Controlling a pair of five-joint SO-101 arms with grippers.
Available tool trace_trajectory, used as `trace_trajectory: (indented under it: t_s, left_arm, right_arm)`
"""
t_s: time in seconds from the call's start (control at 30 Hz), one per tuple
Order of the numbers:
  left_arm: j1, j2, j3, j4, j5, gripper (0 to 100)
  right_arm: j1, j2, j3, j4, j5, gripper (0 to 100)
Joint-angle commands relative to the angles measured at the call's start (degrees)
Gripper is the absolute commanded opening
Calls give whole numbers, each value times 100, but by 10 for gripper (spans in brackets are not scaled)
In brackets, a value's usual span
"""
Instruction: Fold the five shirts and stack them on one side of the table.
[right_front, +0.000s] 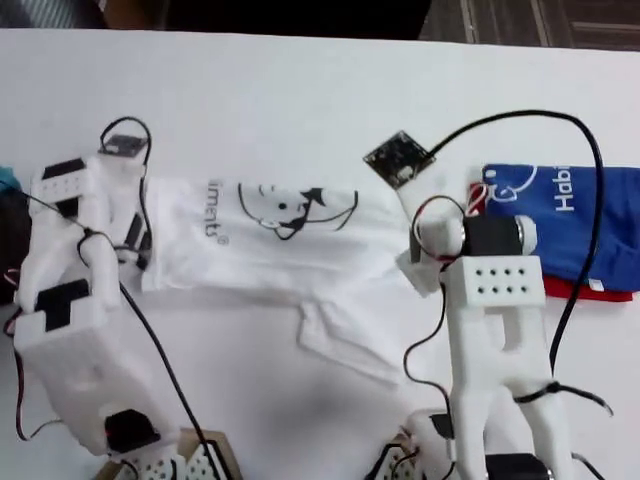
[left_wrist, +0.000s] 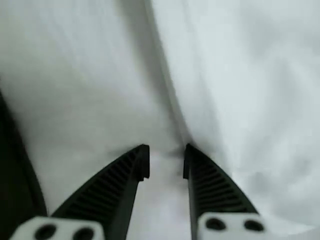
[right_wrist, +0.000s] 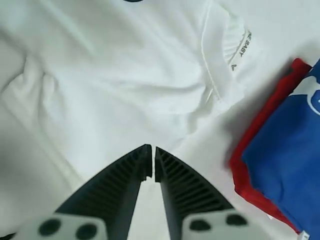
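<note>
Where the white shirt (right_front: 262, 258) lies — left gripper (left_wrist: 166, 162), right gripper (right_wrist: 152, 162), opposite ends.

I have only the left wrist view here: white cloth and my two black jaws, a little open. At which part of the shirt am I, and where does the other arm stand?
Observer: In the high view your arm is at one end of the white fabric shirt with a black line drawing, the end opposite its collar.
Operator: And the right arm?
Observer: Its jaws stand closed at the collar end, near the neckline. Whether they pinch cloth, I cannot tell.
Operator: Is any shirt folded already?
Observer: Yes. A folded blue shirt lies on a folded red shirt, beside the collar end.
</note>
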Motion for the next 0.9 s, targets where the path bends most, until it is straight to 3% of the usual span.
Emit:
trace_trajectory:
  t_s: [0.0,0.2,0.37,0.47,0.63,0.87]
  left_arm:
    - [-35,343,-822,-26,-79,139]
    - [-70,695,-2299,1143,-79,139]
    - [105,738,-3767,2444,-70,139]
    - [431,747,-4022,2945,-62,139]
    - [1116,756,-3389,2840,229,139]
    - [1697,756,-2070,1741,756,139]
  right_arm:
    - [-40,-347,123,48,-9,24]
    - [-268,-804,598,66,44,24]
    - [-1543,-1226,1512,-84,413,24]
    - [-2018,-1226,2347,-673,404,24]
    - [-2053,-1226,3473,-1640,396,23]
    - [-2079,-1200,3604,-1877,396,25]
